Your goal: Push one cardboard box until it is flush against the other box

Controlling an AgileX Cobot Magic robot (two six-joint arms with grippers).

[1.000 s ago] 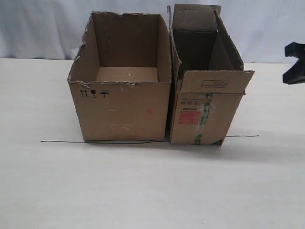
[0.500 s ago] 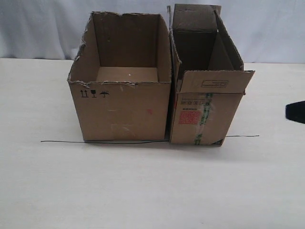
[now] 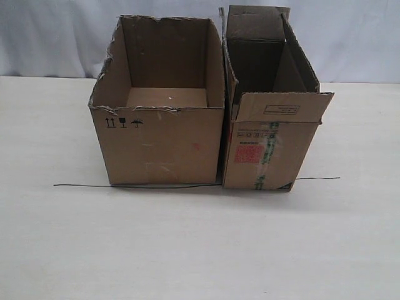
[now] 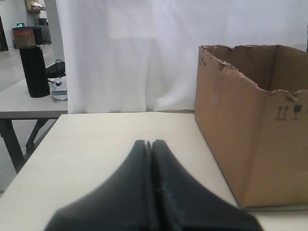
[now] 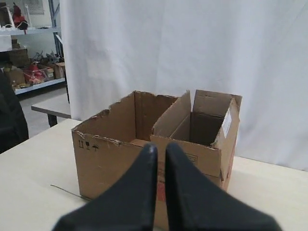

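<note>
The cardboard box, narrow, with green tape and a red square on its end, stands on the right. Its left side lies flush against the other box, the wider plain carton with a ragged rim and black handling symbols. Neither gripper shows in the exterior view. My left gripper is shut and empty, low over the table beside the other box. My right gripper hangs back from both cartons with a narrow gap between its fingers and nothing in it; past it are the cardboard box and the other box.
A thin black line runs across the pale table along the boxes' front edges. A white curtain closes off the back. Off the table stands a second table with a black cylinder.
The right gripper, seen at the right edge of the exterior view, rose higher and then left that view. Both boxes stayed where they were.
</note>
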